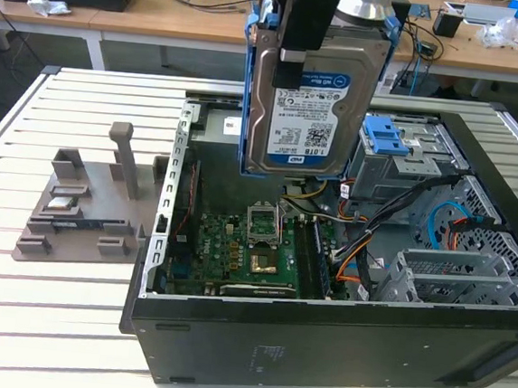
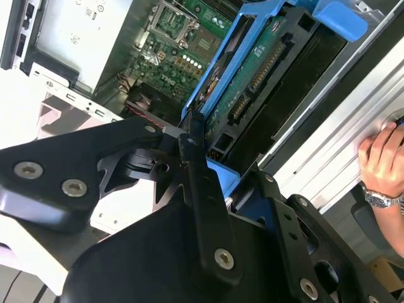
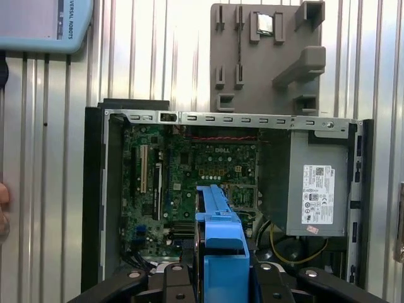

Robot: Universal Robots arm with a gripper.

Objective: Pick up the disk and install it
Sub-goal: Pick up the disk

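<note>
1. Exterior view: one gripper is clamped tight on one disk. The disk hangs upright with its label toward the camera and two blue rails along its edges. It is above the one open computer case, toward the case's twelve o'clock. One bare blue latch sits at three o'clock from the disk. One grey fixture lies at nine o'clock from the case on the slatted table.
2. Second wrist view: the disk shows its circuit-board side. One hand wearing a wristwatch is at the table's edge.
3. First wrist view: the disk, seen edge-on, hangs over one motherboard, near one power supply.
</note>
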